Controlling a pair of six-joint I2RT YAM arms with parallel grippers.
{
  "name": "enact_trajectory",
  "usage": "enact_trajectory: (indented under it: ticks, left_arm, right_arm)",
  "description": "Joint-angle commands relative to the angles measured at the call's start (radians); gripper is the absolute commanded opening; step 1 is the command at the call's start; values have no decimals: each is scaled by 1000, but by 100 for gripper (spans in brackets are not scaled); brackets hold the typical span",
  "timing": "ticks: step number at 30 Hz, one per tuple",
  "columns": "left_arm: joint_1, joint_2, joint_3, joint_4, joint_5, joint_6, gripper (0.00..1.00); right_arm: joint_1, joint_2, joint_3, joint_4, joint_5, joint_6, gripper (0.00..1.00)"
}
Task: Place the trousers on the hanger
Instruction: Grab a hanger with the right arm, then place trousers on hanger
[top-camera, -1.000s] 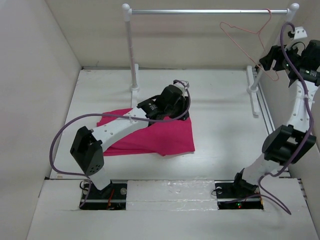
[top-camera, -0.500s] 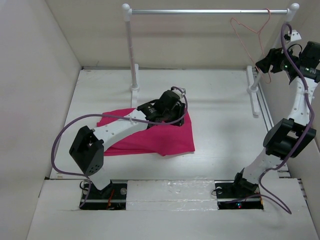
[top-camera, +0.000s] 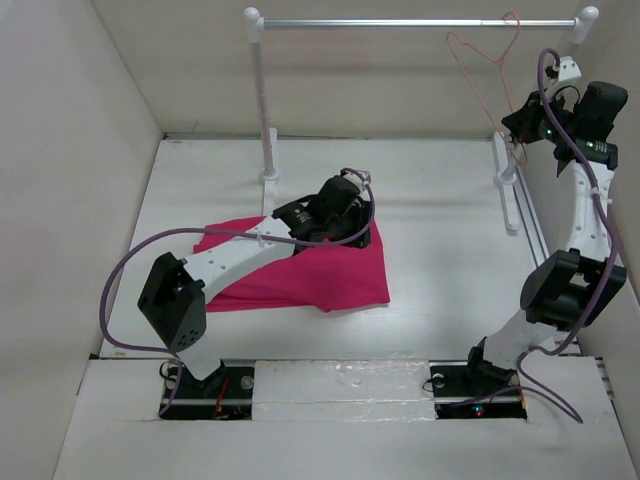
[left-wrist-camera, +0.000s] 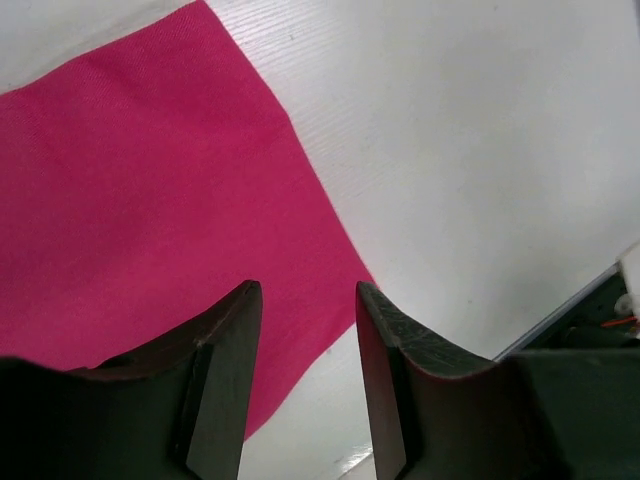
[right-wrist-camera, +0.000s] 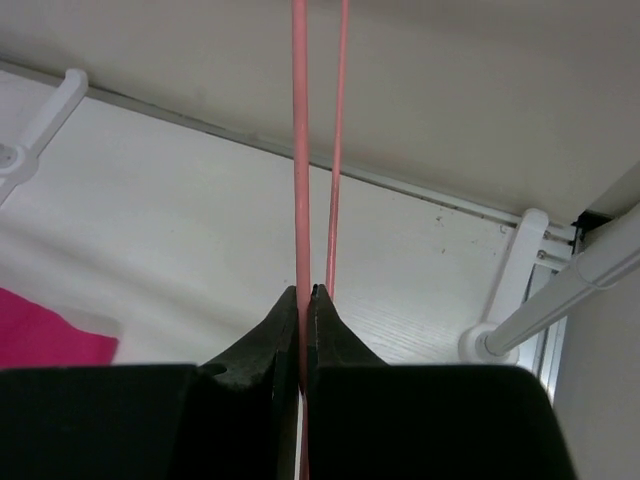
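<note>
The trousers (top-camera: 345, 278) lie flat on the table, bright magenta, left of centre. My left gripper (top-camera: 350, 200) hovers low over their far right part. In the left wrist view it (left-wrist-camera: 305, 300) is open, nothing between its fingers (left-wrist-camera: 225, 370), above the trousers' (left-wrist-camera: 130, 200) edge. The thin pale pink hanger (top-camera: 482, 58) hangs by its hook from the rail at the top right, swung to the left. My right gripper (top-camera: 522, 120) is at its lower right side. In the right wrist view it (right-wrist-camera: 305, 292) is shut on one wire of the hanger (right-wrist-camera: 298, 150).
A silver rail (top-camera: 420, 22) spans the back on two white posts, the left post (top-camera: 264, 110) standing just behind the trousers. The right post's base (right-wrist-camera: 500, 335) shows near the right gripper. White walls close in on the left, back and right.
The right gripper has closed onto the hanger's wire. The hanger has swung left along the rail and the right wrist has moved left. The left arm has hardly moved.
</note>
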Motion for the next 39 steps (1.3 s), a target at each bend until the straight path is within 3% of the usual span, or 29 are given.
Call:
enact_trajectory:
  ticks: [1, 7, 16, 19, 26, 35, 39]
  left_arm:
    - [1, -28, 97, -19, 7, -14, 39]
    - [1, -19, 243, -68, 15, -21, 43]
    - [1, 44, 533, -109, 105, -52, 48]
    - [1, 50, 588, -91, 143, -78, 48]
    - [1, 103, 603, -36, 101, -90, 50]
    - [1, 272, 566, 93, 125, -149, 52]
    - [1, 393, 664, -1, 147, -135, 54]
  right_arm:
    - [17, -156, -58, 222, 83, 103, 0]
    - [27, -297, -183, 320, 133, 152, 0]
    - [39, -419, -453, 239, 126, 79, 0]
    - [73, -498, -533, 216, 187, 36, 0]
    - [206, -602, -726, 134, 320, -4, 0]
    - [521, -688, -1032, 183, 522, 120, 0]
    - [582, -688, -1058, 190, 596, 138, 0]
